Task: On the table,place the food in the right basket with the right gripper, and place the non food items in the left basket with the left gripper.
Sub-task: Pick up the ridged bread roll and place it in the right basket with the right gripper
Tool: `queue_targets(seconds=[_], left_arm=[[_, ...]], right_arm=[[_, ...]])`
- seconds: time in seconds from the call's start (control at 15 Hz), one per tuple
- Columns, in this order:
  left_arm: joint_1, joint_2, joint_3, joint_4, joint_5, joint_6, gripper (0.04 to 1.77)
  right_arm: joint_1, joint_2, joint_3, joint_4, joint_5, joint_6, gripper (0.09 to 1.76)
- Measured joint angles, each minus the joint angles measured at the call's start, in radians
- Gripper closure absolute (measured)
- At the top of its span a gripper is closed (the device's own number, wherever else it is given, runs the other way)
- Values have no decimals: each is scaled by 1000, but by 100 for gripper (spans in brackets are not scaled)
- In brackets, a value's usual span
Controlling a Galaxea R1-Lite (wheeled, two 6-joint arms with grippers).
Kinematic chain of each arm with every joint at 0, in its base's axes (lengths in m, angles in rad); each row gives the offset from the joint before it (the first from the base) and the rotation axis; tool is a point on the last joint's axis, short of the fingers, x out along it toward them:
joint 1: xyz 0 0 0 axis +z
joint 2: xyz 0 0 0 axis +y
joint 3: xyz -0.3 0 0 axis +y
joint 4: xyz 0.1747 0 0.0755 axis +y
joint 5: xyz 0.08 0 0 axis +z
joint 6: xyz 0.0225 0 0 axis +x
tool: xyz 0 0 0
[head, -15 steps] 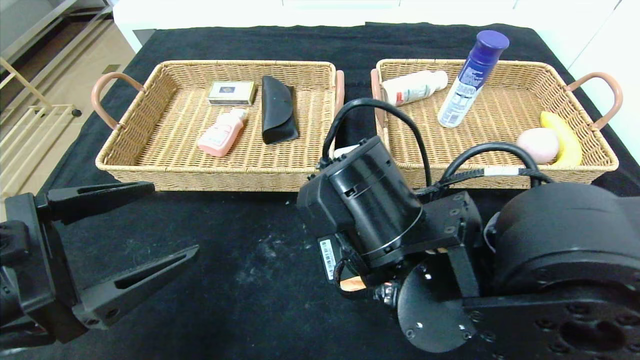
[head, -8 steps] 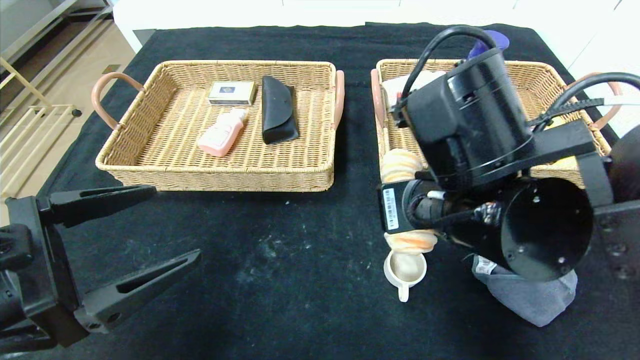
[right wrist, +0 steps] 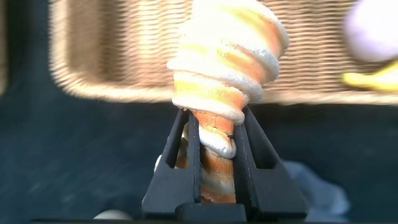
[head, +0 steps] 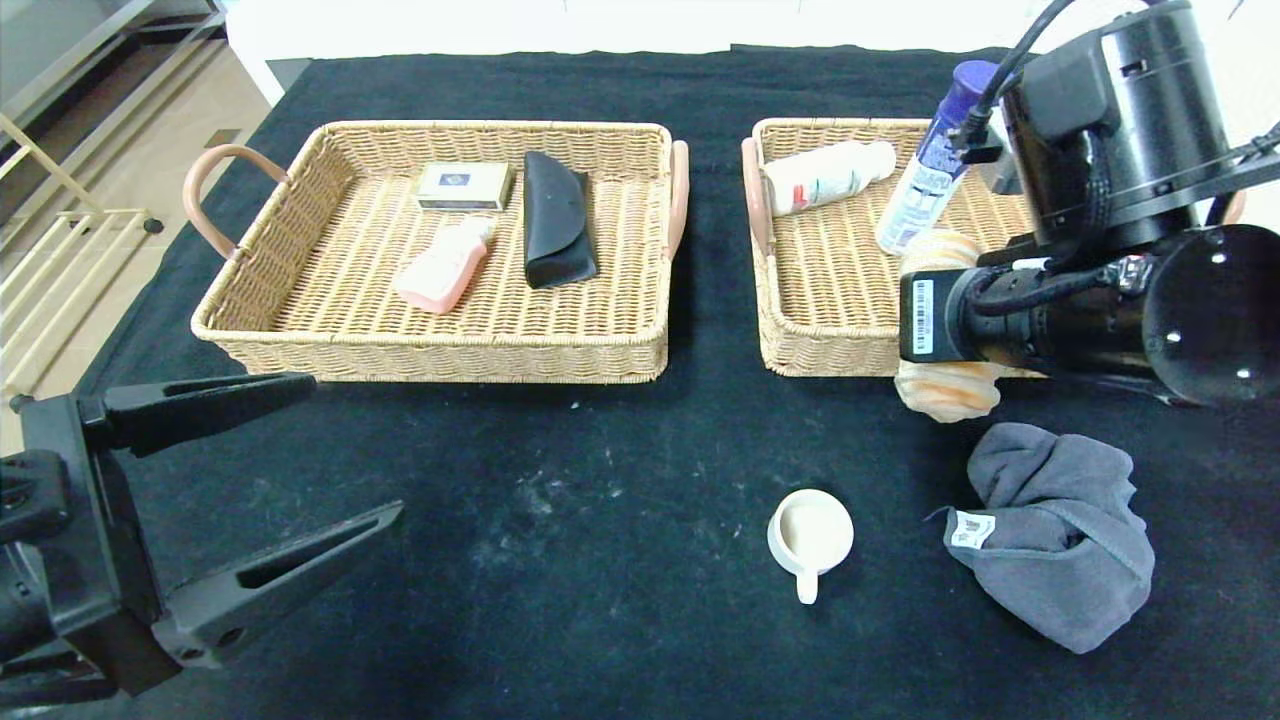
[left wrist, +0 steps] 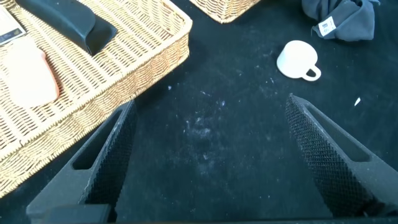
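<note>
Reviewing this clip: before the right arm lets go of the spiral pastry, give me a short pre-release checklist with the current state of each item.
1. Grip: right gripper has its jaws shut on the spiral pastry - ok.
2. Position: pastry straddles the near rim of the right basket, its lower end outside over the table - not ok yet.
3. Landing space: bare wicker shows beside the white bottle and spray can - ok.
4. Banana clearance from the drop spot - cannot tell.
5. Left gripper open, parked near the table's front left, away from the baskets - ok.
6. White cup and grey cloth still on the table for the left arm - not ok, pending.
</note>
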Motion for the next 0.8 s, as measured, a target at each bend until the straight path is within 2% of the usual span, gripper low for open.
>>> queue_targets(seconds=[0.27, 0.53, 0.8], left_arm=[[0, 1, 0, 1, 0, 0, 9], [-1, 5, 0, 5, -1, 1, 9], [-1, 7, 1, 7, -1, 1, 9]], right_arm=[[-95, -5, -10, -5, 1, -14, 145], [-207, 5, -73, -6, 12, -63, 145], [-296, 41, -173, -7, 86, -75, 145]])
